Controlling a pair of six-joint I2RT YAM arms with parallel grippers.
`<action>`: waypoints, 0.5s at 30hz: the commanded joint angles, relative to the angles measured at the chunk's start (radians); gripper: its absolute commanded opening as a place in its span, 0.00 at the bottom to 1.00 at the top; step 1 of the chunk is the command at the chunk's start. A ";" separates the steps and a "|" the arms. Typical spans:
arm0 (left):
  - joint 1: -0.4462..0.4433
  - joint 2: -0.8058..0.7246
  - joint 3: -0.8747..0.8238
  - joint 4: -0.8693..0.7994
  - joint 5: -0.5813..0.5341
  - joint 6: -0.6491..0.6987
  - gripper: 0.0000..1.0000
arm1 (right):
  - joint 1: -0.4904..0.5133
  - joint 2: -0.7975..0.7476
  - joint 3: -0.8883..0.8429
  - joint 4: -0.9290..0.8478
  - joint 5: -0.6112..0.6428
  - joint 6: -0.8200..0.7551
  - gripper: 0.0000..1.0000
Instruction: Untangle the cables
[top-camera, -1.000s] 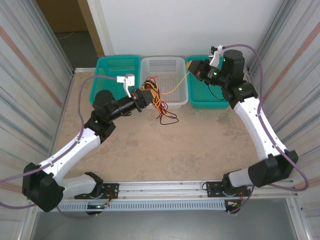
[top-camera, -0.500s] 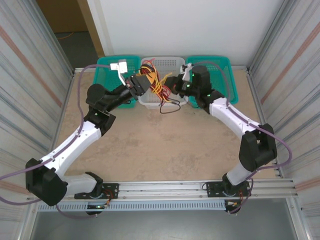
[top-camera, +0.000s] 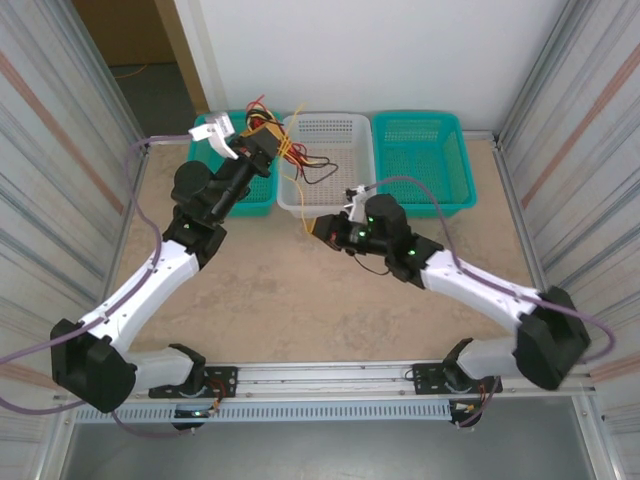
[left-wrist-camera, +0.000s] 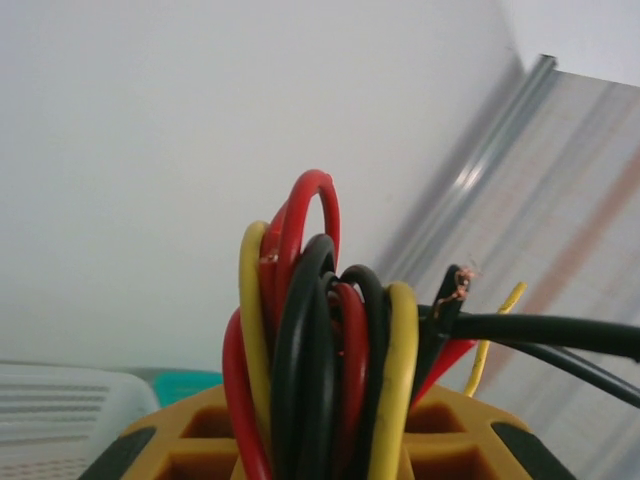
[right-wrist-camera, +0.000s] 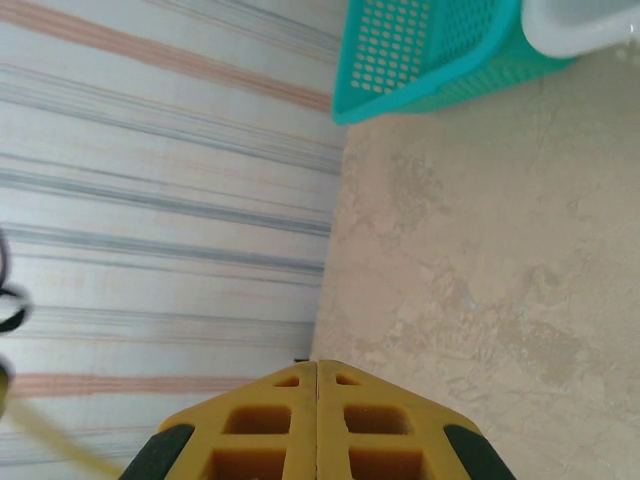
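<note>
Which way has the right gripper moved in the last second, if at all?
Yes. The right gripper moved from the white perforated plastic basket's right rim to its near side, slightly leftward.

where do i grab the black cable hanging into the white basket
Take the black cable at its loose loop over the white basket, coming down from above. That loop hangs open and apart from the cables bunched in the left gripper, so fingers can close on it alone.
</note>
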 joint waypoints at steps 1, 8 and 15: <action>0.031 -0.035 0.016 0.024 -0.112 0.092 0.00 | 0.015 -0.165 0.027 -0.192 0.088 -0.106 0.00; 0.051 -0.039 -0.106 0.023 -0.120 0.054 0.00 | -0.052 -0.343 0.251 -0.466 0.164 -0.245 0.00; 0.088 -0.083 -0.196 0.020 -0.089 -0.030 0.00 | -0.374 -0.337 0.387 -0.526 0.006 -0.234 0.00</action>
